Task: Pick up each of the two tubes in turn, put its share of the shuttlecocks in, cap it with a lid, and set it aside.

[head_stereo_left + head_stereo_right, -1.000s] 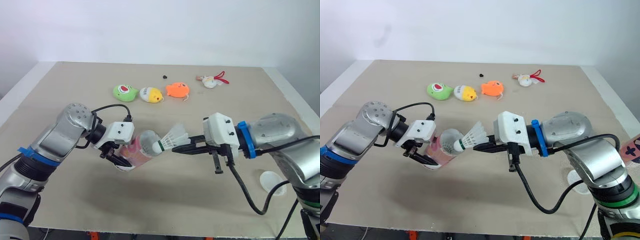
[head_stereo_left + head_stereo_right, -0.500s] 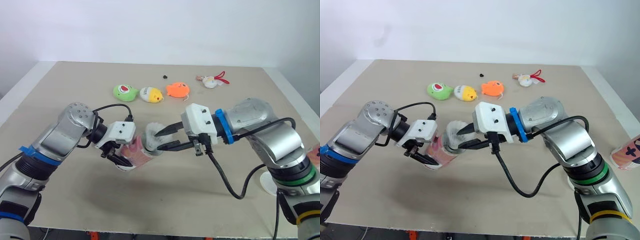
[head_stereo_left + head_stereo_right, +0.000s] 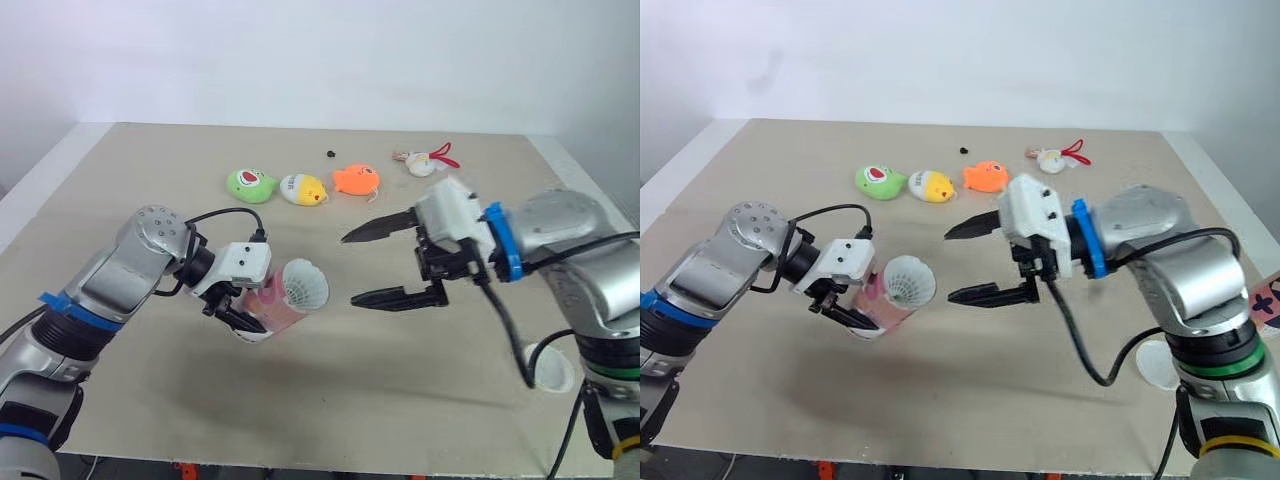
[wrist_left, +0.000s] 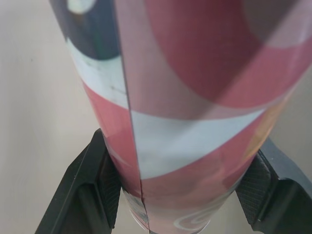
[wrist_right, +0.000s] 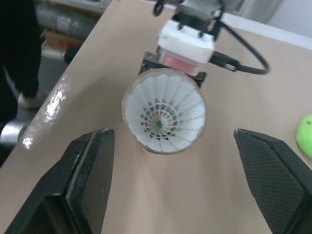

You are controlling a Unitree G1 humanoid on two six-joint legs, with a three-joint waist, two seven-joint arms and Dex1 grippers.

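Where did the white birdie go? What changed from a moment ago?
The right gripper pushed the shuttlecock into the tube, let go, and pulled back to the robot's right, open now. The left gripper kept holding the tilted tube in the same spot. The toys did not move.

The tube (image 4: pixel 195 122) looked like glossy printed card with a lapped seam (a faint sheen ran along it). The shuttlecock (image 5: pixel 163 114) inside had a white, ribbed, meshed skirt. The right gripper (image 3: pixel 350 268) was matt black plastic, its pads (image 5: pixel 273 175) finely dimpled. The table (image 3: pixel 150 170) was matt beige. The toys (image 3: pixel 302 189) at twelve o'clock from the tube looked soft and smooth.
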